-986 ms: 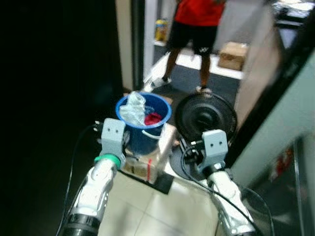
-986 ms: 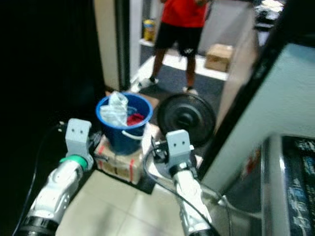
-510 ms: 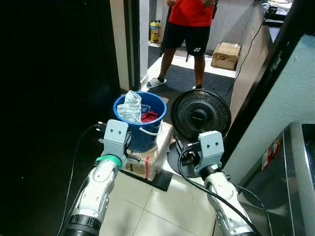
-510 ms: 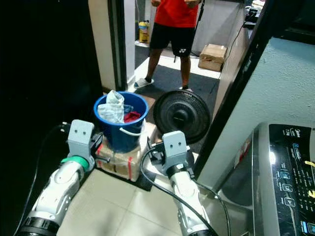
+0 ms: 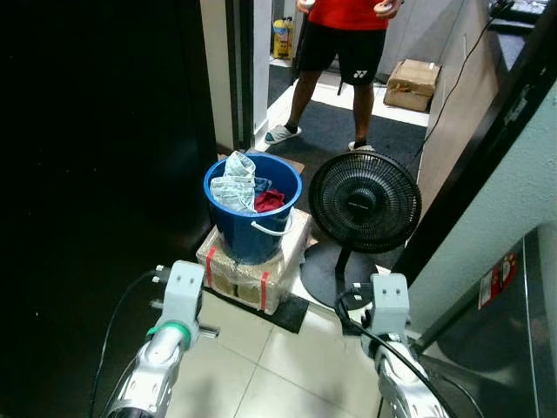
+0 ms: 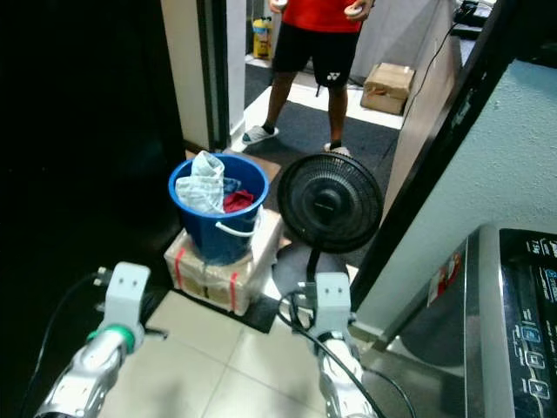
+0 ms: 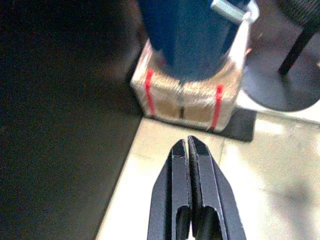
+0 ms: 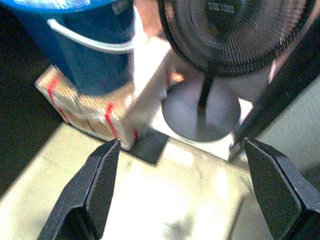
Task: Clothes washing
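**Robot faces a laundry bucket at the doorway**

While its left pincer hovers with fingers pressed together over the pale tiled floor, the right pincer is spread wide, empty. Ahead, a round blue plastic bucket holding pale and red clothes stands on a taped cardboard box, just beside a black pedestal fan. A person in black shorts stands beyond.

A home laundry corner: a washing machine beside a tiled floor, a blue bucket of clothes, a standing fan, a doorway beyond.
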{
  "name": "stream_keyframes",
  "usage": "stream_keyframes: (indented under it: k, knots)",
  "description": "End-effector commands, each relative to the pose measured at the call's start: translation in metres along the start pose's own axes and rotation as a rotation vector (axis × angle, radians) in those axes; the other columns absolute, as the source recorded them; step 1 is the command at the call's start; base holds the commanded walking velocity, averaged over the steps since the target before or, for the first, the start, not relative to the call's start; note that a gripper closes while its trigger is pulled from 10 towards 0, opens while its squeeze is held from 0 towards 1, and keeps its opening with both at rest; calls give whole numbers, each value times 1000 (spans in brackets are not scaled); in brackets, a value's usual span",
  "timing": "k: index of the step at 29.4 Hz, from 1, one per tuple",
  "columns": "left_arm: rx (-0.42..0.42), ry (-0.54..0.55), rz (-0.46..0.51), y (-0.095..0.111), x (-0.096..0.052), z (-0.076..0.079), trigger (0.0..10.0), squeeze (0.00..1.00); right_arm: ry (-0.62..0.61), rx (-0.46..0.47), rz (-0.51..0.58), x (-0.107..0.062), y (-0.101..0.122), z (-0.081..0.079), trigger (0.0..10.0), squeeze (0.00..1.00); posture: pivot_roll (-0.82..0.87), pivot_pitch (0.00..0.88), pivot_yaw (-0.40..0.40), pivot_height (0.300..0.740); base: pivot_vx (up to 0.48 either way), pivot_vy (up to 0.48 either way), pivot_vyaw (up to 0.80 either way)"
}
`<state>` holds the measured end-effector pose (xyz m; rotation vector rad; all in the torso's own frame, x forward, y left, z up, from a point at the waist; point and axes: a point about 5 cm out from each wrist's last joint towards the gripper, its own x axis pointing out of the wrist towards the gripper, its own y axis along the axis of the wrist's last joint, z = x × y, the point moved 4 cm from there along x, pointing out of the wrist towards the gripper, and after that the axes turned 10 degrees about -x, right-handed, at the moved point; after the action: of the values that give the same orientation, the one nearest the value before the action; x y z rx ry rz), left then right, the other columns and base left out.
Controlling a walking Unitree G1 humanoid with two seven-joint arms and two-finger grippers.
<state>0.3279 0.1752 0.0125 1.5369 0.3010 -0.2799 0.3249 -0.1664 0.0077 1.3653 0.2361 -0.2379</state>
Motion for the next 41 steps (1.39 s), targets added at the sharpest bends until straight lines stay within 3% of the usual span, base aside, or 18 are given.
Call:
stream_keyframes:
  k: [1,16,41]
  knots:
    - [-2,14,-48,-18,-5,-4,10000,0,-6,13,-52,-5,-16,2,10000,0,33,0,21,740,0,0,0]
    - [17,25,-45,-23,-6,-9,10000,0,33,-41,-16,-5,-13,-5,10000,0,31,0,17,740,172,0,0]
    - [23,23,-12,-21,0,-8,10000,0,69,-86,34,-1,-7,-15,10000,0,30,0,23,740,407,0,0]
